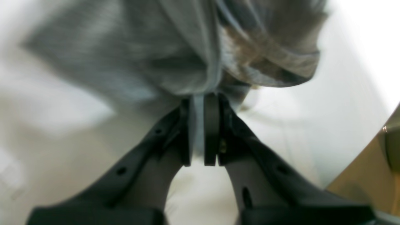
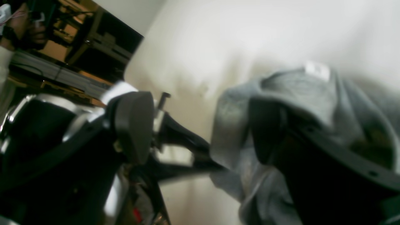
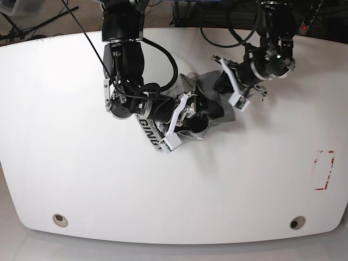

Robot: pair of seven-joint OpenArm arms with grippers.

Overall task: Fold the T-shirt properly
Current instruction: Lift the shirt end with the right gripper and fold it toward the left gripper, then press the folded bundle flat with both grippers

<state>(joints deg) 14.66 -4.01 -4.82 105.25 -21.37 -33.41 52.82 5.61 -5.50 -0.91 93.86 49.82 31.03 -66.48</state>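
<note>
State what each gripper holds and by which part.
The left gripper is shut on a bunched fold of the T-shirt. The right gripper stands open, holding nothing; the shirt drapes over one finger.

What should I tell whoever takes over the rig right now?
Left gripper: shut on the T-shirt, a strip of grey cloth pinched between its fingers.
Right gripper: open, fingers spread, cloth draped against one of them, no grip.
T-shirt: bunched in a heap between both arms at the far middle of the white table; neck label showing.
Done: no neat fold visible.
Left: spread it flat, then fold.
</note>
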